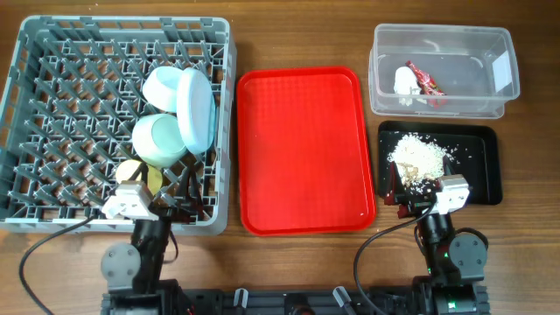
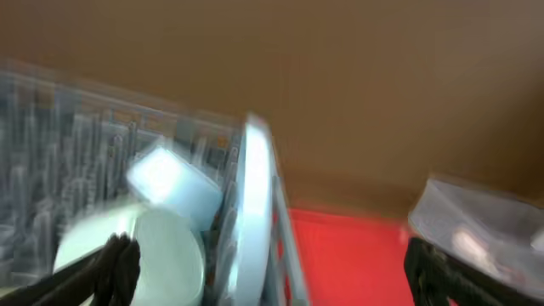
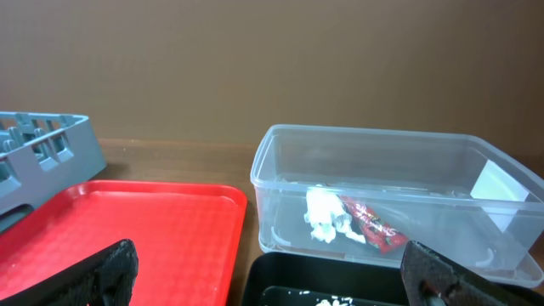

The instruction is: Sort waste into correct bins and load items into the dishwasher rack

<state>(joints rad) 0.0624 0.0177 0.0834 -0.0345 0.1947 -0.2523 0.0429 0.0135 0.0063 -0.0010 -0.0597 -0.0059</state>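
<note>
Dishwasher rack lies just ahead of the left gripper — jaws wide apart.

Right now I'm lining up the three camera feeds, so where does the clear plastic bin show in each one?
Overhead: clear plastic bin at upper right, to the right of the red tray.
Left wrist: clear plastic bin blurred at the right edge, beyond the red tray.
Right wrist: clear plastic bin centre right, scraps inside; red tray lower left.
Shared landmark: the red tray, beside the bin in every view.
</note>
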